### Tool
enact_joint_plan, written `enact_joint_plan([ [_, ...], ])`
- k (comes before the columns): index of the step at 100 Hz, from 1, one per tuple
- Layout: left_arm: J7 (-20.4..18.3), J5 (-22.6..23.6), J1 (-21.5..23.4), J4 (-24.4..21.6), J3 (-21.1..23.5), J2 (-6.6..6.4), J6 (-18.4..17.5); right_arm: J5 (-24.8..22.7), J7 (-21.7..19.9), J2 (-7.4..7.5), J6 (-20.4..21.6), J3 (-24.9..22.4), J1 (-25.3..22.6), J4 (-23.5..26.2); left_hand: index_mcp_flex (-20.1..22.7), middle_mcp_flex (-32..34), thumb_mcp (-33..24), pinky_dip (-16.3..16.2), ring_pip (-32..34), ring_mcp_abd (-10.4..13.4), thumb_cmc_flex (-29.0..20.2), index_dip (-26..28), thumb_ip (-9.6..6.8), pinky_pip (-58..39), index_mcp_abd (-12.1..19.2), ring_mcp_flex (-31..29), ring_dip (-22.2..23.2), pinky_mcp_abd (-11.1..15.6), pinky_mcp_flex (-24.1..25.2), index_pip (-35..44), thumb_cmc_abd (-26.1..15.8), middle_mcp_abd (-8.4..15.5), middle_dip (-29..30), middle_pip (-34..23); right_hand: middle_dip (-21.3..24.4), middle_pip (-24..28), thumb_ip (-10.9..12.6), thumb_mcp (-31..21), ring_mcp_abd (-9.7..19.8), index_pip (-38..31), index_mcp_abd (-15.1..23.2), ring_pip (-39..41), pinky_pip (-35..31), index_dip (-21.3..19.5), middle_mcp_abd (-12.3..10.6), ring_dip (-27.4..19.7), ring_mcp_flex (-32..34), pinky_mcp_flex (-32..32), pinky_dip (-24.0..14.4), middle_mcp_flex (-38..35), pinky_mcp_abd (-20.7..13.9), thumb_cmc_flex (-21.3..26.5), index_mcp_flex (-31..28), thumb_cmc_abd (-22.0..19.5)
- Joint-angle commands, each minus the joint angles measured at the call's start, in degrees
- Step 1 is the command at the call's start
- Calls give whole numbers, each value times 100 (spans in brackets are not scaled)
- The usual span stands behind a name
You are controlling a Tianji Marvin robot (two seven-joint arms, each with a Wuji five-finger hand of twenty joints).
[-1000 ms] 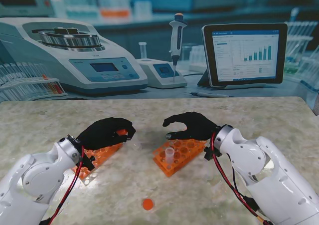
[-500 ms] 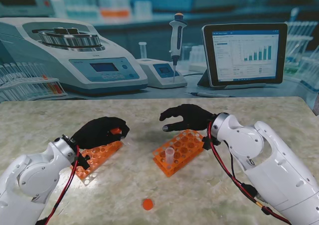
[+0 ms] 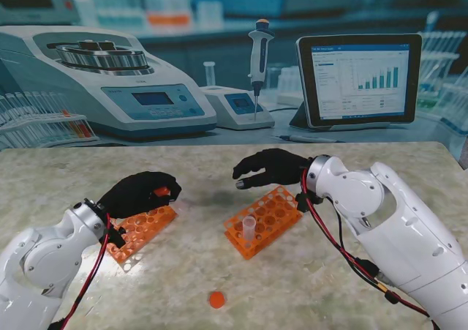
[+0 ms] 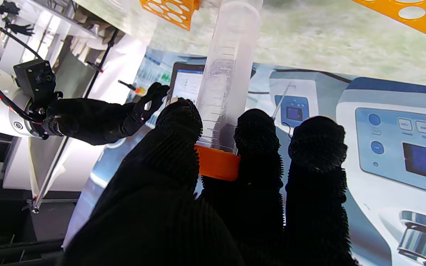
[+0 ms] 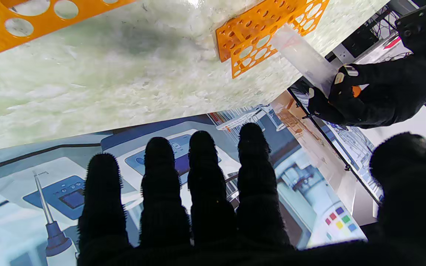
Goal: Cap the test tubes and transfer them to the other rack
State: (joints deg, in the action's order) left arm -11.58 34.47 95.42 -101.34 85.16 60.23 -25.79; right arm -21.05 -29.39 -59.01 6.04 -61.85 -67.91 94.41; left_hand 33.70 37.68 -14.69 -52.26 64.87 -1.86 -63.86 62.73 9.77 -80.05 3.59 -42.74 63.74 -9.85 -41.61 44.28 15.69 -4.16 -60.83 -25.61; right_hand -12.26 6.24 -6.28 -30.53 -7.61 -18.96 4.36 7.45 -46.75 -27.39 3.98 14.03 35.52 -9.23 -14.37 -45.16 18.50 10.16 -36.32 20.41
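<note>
Since a second ago the right hand (image 3: 269, 167) has barely moved and still hovers near the middle rack (image 3: 265, 220), while the left hand (image 3: 139, 192) has slid a little toward the lower left, over the left rack (image 3: 140, 229).

From the stand camera the left hand is only a closed black fist with a speck of orange showing. The left wrist camera shows more: thumb and fingers (image 4: 257, 144) pinch a capped tube (image 4: 226, 77) by its orange cap (image 4: 217, 162), the clear tube's long axis running straight away from the palm toward the surface (image 4: 327, 44), cap end in the hand, bottom end pointing down at the rack. The right wrist camera catches that same tube (image 5: 303, 57) from the side, slanting down to the rack (image 5: 268, 29).

The right hand holds nothing, its fingers (image 5: 203, 166) straight and slightly apart.

An uncapped tube (image 3: 249, 229) stands upright in the middle rack, and a loose cap (image 3: 216, 299) lies at the lower centre of the frame.
</note>
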Motion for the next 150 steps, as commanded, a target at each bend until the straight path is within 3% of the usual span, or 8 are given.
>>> enact_joint_plan([
  [1, -12, 28, 22, 29, 46, -8, 13, 18, -105, 13, -57, 37, 70, -12, 1192, 915, -1720, -172, 146, 838, -1011, 939, -571, -85, 603, -156, 70, -95, 3, 3340, -1100, 342, -336, -1400, -78, 44, -4, 107, 139, -56, 146, 29, -37, -54, -200, 52, 174, 2, -95, -53, 74, 20, -45, -59],
  [61, 35, 233, 45, 228, 276, -15, 3, 327, -763, 75, -324, 629, 919, -508, 1211, 923, -1728, -205, 162, 804, -1011, 937, -565, -100, 600, -135, 93, -142, 81, 3353, -1091, 332, -368, -1409, -155, 70, 18, 179, 175, -119, 227, 29, -18, -89, -244, 99, 249, -14, -133, -178, 90, 196, -144, -60],
  [84, 47, 329, 108, 205, 368, -19, -23, 462, -806, 49, -375, 877, 1175, -602, 1214, 916, -1731, -212, 163, 796, -1011, 937, -564, -104, 601, -127, 99, -146, 85, 3356, -1089, 330, -380, -1407, -161, 59, 27, 202, 184, -120, 237, 15, -8, -92, -251, 95, 241, -5, -138, -168, 98, 250, -140, -43],
  [150, 180, 572, 140, 409, 542, -15, -15, 680, -723, 2, -294, 1095, 1282, -488, 1220, 911, -1741, -252, 188, 760, -1011, 936, -559, -134, 611, -108, 132, -177, 155, 3368, -1084, 321, -420, -1415, -126, 20, 45, 243, 194, -105, 300, -8, 14, -77, -271, 64, 218, 2, -139, -117, 92, 316, -110, -84],
])
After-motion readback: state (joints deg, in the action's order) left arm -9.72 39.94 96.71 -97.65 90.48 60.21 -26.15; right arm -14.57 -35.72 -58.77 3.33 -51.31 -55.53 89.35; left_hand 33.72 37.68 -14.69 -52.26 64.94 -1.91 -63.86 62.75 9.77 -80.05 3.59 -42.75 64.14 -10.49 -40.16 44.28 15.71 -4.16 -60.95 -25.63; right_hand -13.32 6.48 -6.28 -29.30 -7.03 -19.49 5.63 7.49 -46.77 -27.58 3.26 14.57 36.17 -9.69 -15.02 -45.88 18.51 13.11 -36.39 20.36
